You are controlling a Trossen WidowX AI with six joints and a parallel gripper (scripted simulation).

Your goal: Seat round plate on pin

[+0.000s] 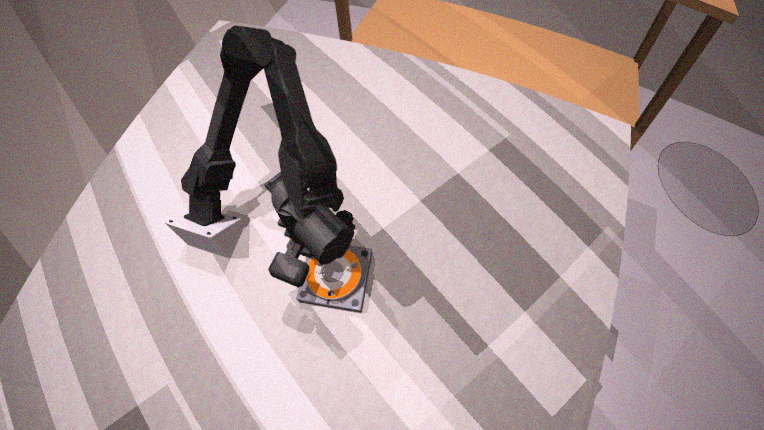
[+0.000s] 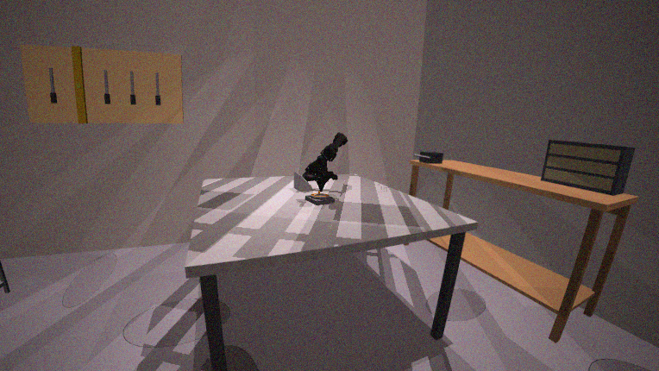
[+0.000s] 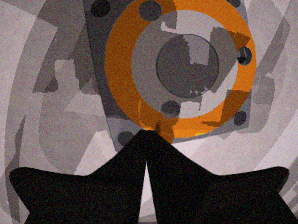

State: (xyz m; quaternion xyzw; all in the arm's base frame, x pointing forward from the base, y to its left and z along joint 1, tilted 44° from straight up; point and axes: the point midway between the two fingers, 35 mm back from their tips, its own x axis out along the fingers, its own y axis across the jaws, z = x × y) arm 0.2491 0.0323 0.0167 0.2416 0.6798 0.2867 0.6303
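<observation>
The round plate, an orange ring with a pale centre [image 1: 343, 293] [image 2: 317, 195] [image 3: 119, 60], sits around the round post [image 3: 187, 65] on the dark grey square base [image 1: 342, 306] [image 2: 321, 200] [image 3: 95, 55]. Small dark holes show in the ring; one [image 3: 170, 108] is near the fingertips. A darker orange patch, apparently the tab [image 3: 165, 132], shows just right of the tips in the wrist view. My gripper [image 2: 321, 190] [image 3: 145, 136] is shut and empty, its tips at the plate's near edge; contact cannot be told. I cannot make out the pin, or whether the plate lies flat.
The plate and base stand on the striped, shadowed table [image 1: 454, 299] [image 2: 276, 230]. The arm's pale wedge mount [image 1: 213, 237] is left of the base in the top view. A wooden bench [image 2: 516, 177] with a drawer cabinet [image 2: 585, 166] stands beyond the table.
</observation>
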